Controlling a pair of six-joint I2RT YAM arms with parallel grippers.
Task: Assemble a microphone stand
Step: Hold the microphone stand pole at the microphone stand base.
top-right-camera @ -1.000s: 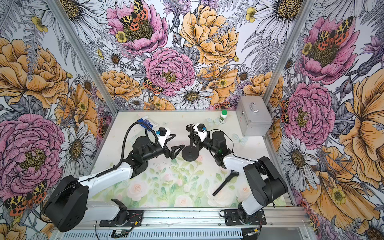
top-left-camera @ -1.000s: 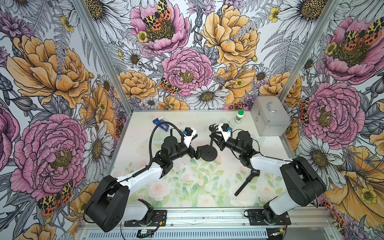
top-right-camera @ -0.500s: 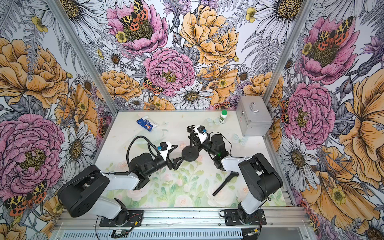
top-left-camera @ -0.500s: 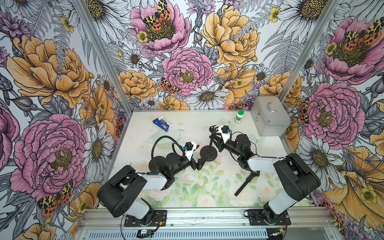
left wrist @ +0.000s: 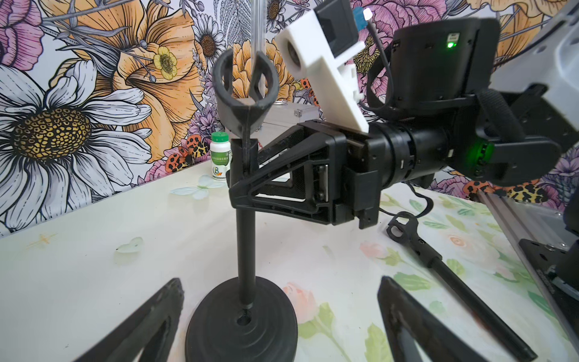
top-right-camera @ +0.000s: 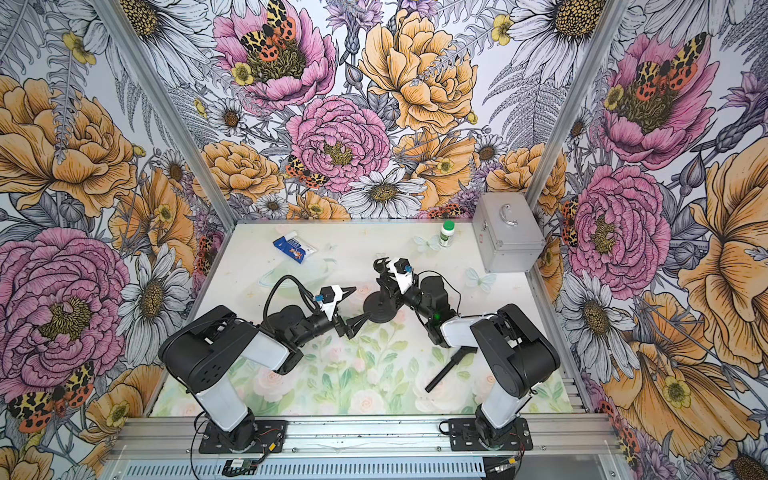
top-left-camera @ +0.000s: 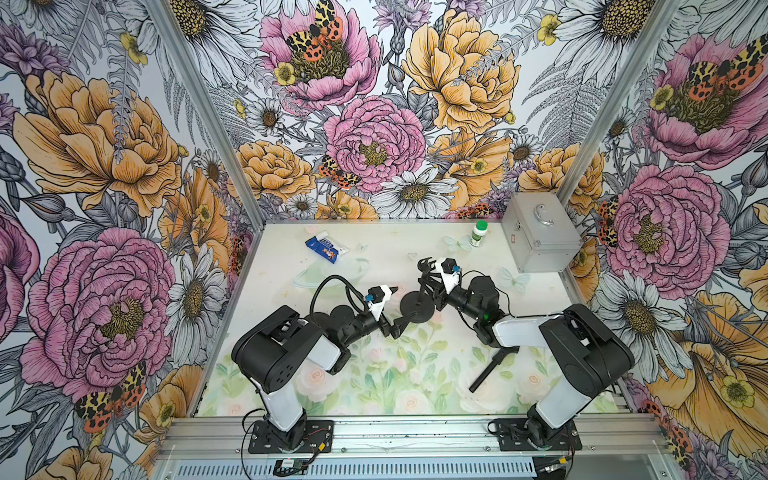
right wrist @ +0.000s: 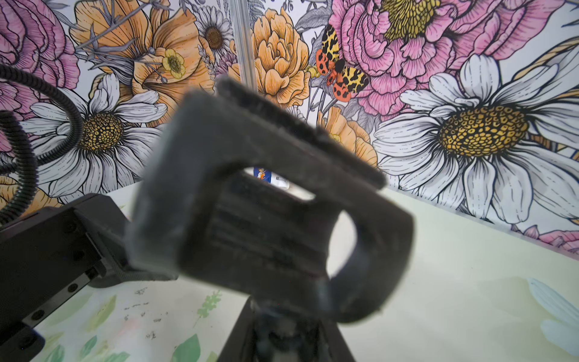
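Microphone stand (left wrist: 246,244) upright, gripped by right jaws

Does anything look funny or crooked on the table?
Yes. The pole clamped in the right gripper is not plugged into the round base: its lower tip stops just short of the centre hole, which shows empty. A second pole with a clip lies flat on the table.
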